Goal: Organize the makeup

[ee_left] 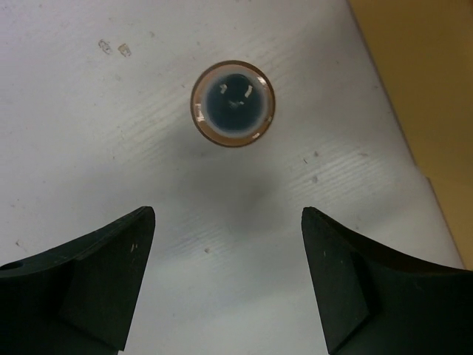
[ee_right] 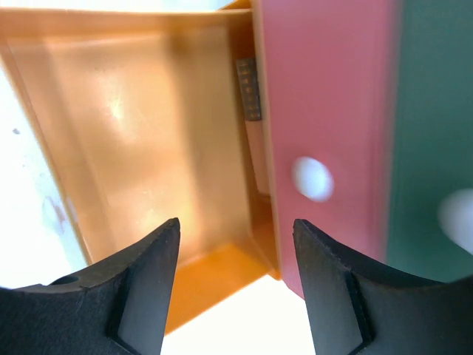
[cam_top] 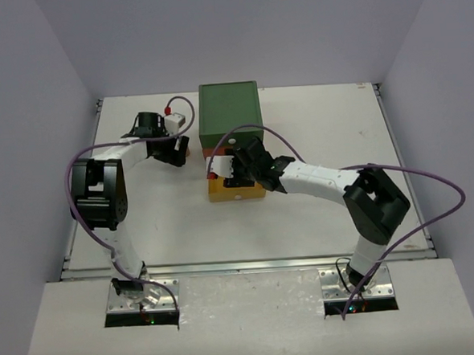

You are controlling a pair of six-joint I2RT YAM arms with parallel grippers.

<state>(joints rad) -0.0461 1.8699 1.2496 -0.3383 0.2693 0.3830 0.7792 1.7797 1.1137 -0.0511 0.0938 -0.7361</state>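
In the left wrist view a peach tube with a dark cap (ee_left: 233,103) stands upright on the white table, seen from straight above. My left gripper (ee_left: 228,214) is open and empty, hovering just short of the tube. In the top view the left gripper (cam_top: 171,152) is left of the drawer box, and the tube is partly hidden under it. My right gripper (ee_right: 236,222) is open and empty, over the pulled-out orange drawer (ee_right: 148,133), which holds a slim peach stick with a dark patterned end. In the top view the right gripper (cam_top: 230,176) is above that drawer (cam_top: 234,194). No makeup other than the tube and the stick is in view.
The green-topped drawer box (cam_top: 229,113) stands at the back middle of the table. Its red drawer front (ee_right: 325,111) with a white knob (ee_right: 312,179) is shut, beside the green front (ee_right: 436,111). The box's yellow-orange side (ee_left: 429,74) lies right of the tube.
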